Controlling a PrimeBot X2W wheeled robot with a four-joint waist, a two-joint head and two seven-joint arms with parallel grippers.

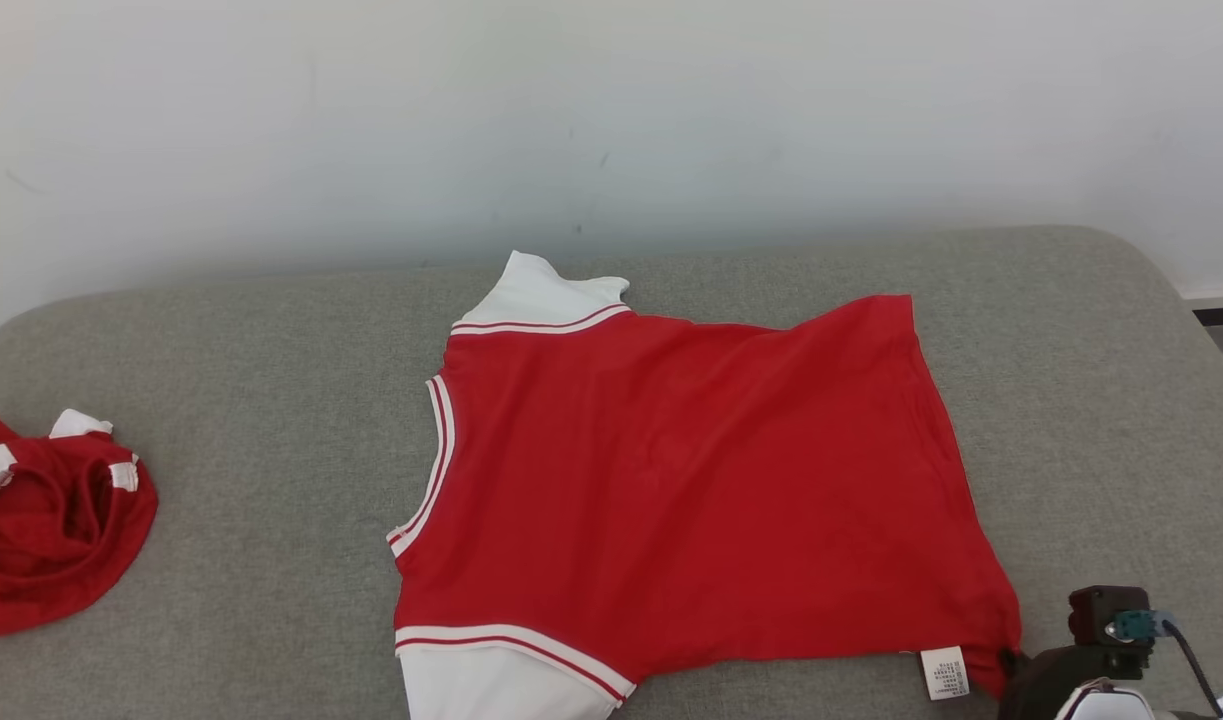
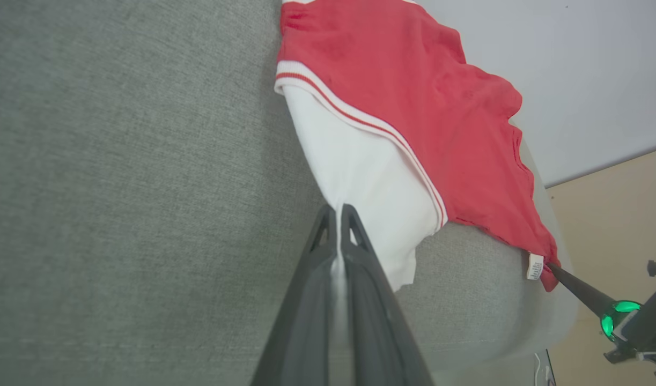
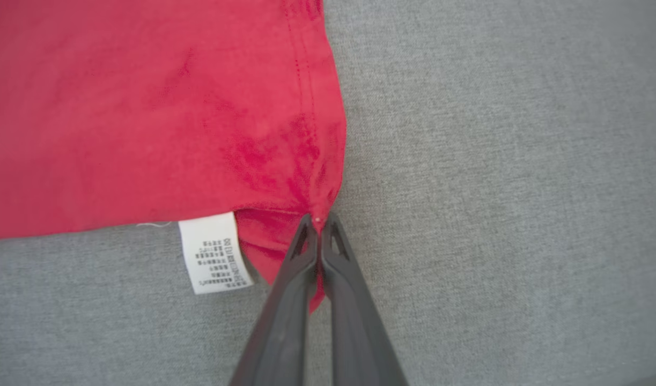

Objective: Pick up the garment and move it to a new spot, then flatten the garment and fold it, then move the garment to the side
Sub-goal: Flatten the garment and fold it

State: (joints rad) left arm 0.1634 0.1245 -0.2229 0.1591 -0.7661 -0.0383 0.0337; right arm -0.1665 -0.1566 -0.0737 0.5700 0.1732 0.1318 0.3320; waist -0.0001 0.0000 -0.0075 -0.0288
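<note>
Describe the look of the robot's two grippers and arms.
The left gripper and right gripper each have two long, dark grey fingers tapering to tips with small triangular cut-outs. A green light glows at the right gripper's base; its wrist carries a dark block with a blue-green plug and a black cable.

garment (image 1: 691, 480) lies spread in the middle of the cushion (image 1: 231, 380) — another bunched-up shirt (image 1: 51, 540) sits well apart at its left edge, wall (image 1: 611, 120) behind both.

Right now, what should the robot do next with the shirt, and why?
Probably lift the near edge and fold it away: the left gripper pinches the white sleeve, the right gripper pinches the hem corner, and the shirt lies nearly flat.
</note>
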